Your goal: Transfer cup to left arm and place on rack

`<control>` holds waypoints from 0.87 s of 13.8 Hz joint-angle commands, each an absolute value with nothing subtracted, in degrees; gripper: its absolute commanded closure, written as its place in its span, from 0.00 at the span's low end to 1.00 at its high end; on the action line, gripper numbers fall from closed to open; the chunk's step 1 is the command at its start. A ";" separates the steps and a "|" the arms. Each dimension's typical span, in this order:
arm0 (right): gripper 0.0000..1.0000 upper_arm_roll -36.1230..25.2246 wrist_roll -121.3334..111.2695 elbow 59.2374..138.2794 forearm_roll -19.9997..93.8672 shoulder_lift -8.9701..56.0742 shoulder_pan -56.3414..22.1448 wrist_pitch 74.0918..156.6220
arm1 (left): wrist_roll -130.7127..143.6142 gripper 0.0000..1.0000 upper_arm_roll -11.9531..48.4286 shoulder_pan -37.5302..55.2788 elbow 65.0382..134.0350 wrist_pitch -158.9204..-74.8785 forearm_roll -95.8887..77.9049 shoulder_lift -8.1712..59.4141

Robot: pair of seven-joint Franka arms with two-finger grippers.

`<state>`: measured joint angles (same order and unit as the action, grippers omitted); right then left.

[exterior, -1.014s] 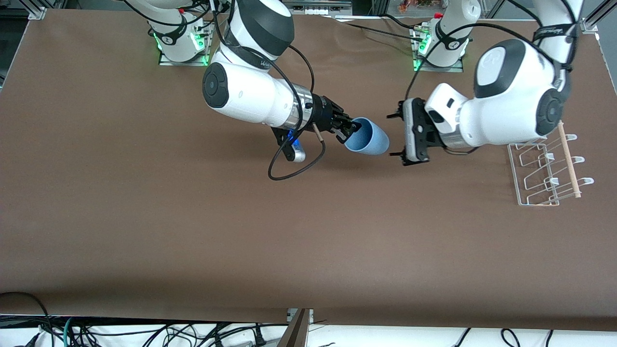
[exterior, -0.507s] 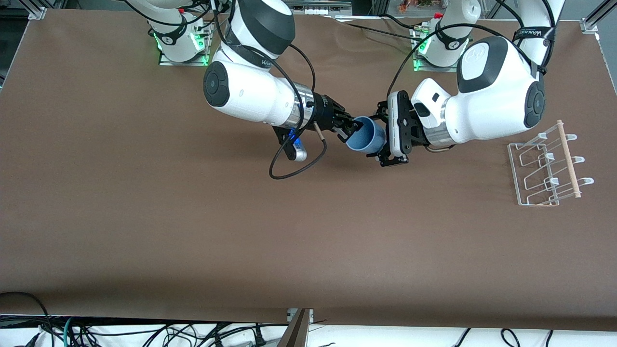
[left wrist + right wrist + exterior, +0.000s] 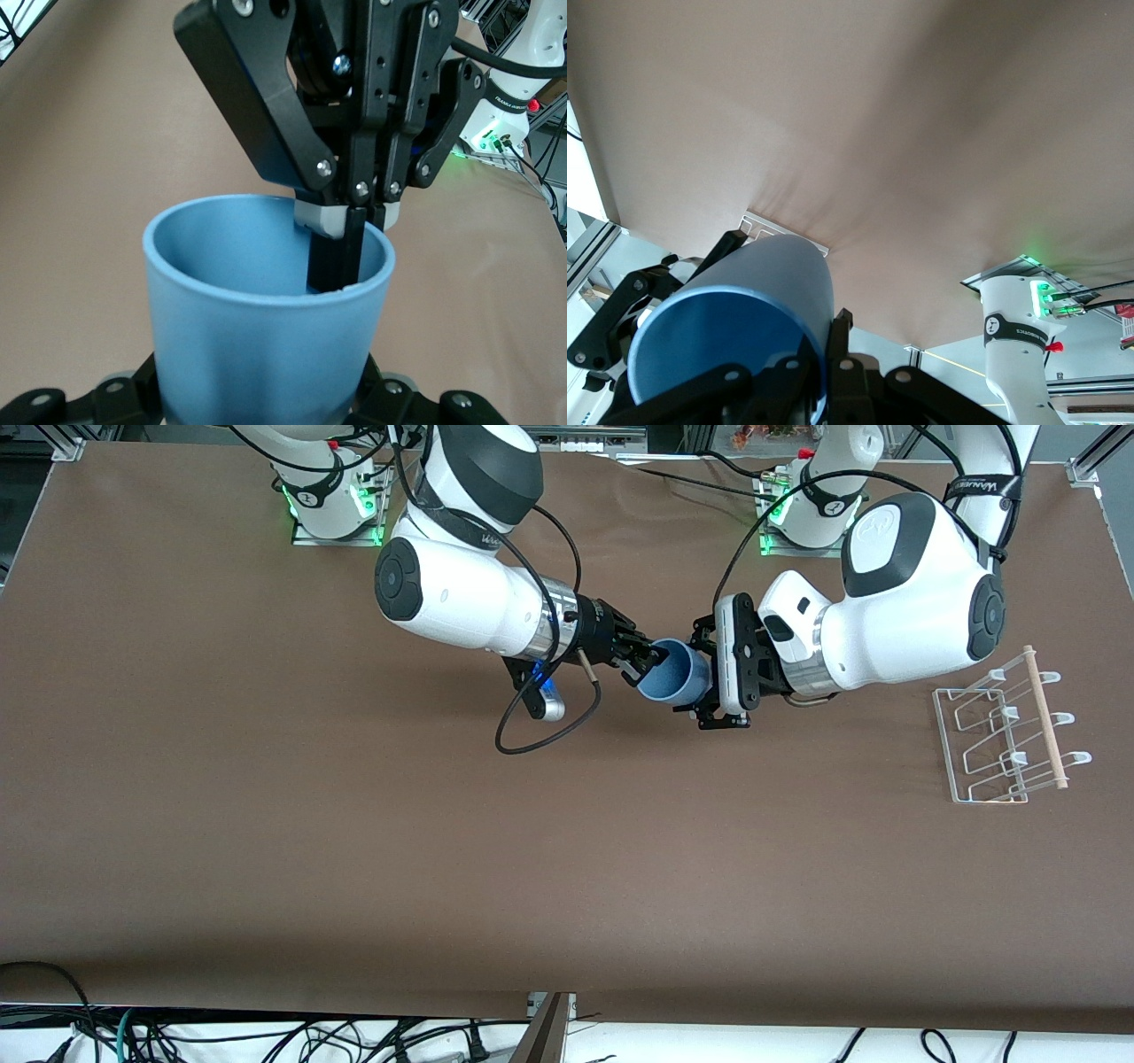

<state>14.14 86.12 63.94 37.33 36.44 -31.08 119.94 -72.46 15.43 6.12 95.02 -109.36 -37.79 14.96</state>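
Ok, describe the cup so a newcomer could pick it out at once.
Start at the brown table and find where the two arms meet above its middle. Between the right claw and left claw hangs the cup: the only light-blue thing, smooth, tapered, handleless.

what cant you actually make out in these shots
- Front view: base of the cup, hidden inside the left gripper.
- Left wrist view: the cup's lower part, cut off by the picture edge.
- Right wrist view: right gripper base, cut off by the picture edge.
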 commanded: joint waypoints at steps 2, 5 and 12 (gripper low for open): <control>0.32 14.68 86.40 62.58 39.98 36.65 -30.50 119.89 | -73.83 1.00 15.56 5.63 95.28 -107.85 -38.76 14.59; 0.02 14.41 86.48 62.58 39.73 36.04 -29.71 117.35 | -73.65 1.00 15.12 5.27 95.19 -104.95 -38.58 14.15; 0.01 13.97 81.05 62.58 39.46 30.60 -22.25 109.27 | -63.31 1.00 14.33 2.73 94.75 -93.53 -19.38 12.22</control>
